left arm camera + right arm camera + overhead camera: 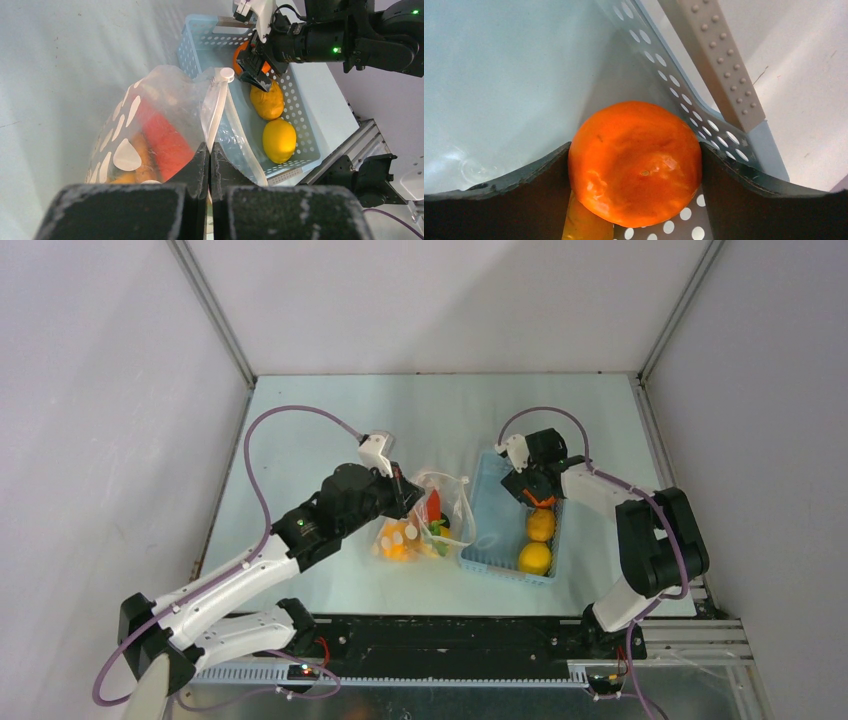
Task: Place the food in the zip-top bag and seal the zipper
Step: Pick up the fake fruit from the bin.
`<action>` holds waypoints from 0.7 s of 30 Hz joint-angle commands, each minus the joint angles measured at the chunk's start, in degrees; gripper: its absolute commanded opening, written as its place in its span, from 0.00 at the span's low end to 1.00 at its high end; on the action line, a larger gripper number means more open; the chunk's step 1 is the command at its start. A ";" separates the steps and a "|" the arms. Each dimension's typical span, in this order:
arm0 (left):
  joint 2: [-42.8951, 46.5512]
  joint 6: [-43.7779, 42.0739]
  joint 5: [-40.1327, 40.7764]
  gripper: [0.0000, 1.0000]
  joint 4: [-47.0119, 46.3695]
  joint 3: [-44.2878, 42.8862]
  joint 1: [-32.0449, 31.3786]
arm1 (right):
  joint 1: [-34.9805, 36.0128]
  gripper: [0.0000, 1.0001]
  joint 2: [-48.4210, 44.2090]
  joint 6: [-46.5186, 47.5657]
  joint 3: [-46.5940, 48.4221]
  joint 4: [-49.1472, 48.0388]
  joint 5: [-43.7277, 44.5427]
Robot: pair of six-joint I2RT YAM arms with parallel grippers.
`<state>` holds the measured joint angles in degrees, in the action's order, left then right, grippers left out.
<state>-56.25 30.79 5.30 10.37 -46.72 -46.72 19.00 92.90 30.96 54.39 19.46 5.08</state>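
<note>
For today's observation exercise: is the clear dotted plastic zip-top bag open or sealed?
Open: on the clear dotted bag, the two white zipper strips spread apart below the small white slider.

Clear, glossy plastic film printed with white dots forms the zip-top bag (150, 110). The basket (312, 107) is light blue perforated plastic. A toy orange (636, 160) shines smooth and waxy, while the lemons (279, 140) look duller and faintly dimpled. The left gripper (210, 152) wears matt black, grainy pads (130, 210). The table (320, 420) is smooth and pale.
</note>
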 commanded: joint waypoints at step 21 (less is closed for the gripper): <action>0.08 -2.63 -2.10 0.00 -2.00 -0.25 0.28 | -0.01 0.39 -16.92 -12.12 -1.06 -7.23 -10.41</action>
<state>-56.25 29.80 3.92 10.37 -46.72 -46.72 19.00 82.15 23.79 54.33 17.78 -0.56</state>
